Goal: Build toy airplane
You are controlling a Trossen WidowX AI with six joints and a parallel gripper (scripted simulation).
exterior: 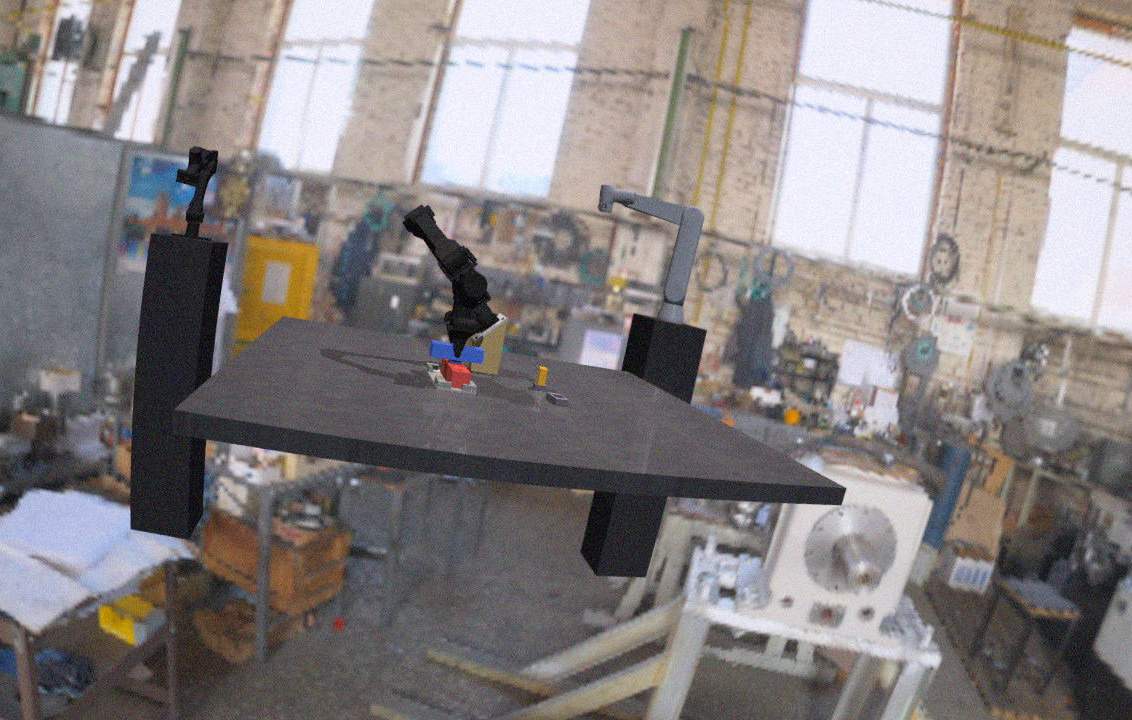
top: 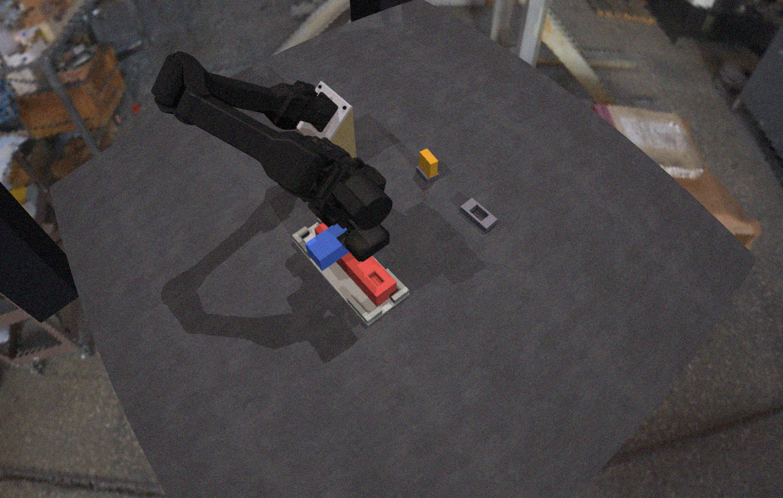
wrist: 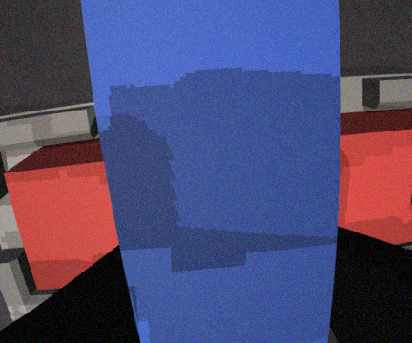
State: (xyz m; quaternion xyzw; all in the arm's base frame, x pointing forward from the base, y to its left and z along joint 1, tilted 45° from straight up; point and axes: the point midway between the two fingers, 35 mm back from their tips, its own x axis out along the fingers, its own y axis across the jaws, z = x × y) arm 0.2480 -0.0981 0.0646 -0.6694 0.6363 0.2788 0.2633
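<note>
My gripper [top: 354, 238] [exterior: 459, 351] [wrist: 221, 244] is shut on the blue wing [top: 325, 249] [exterior: 442, 350] [wrist: 244, 167]. The wing lies crosswise low over the red fuselage [top: 366, 267] [exterior: 460, 374] [wrist: 378, 181]; its tab and the wing socket are hidden, and I cannot tell whether they touch. The fuselage lies in the pale grey jig [top: 351, 288] [exterior: 470, 388] [wrist: 39, 119] and looks flat. Its socket near one end shows empty in the top view and the wrist view. The orange tail fin [top: 427, 162] [exterior: 542, 375] stands upright in a small grey holder, away from the gripper.
An empty grey holder [top: 488, 224] [exterior: 557, 399] lies near the tail fin. A tan block [top: 346, 137] [exterior: 489, 351] with a white bracket stands behind the jig, close to the arm. Dark pillars [exterior: 178, 376] [exterior: 667, 358] bearing other arms stand at the table's edges.
</note>
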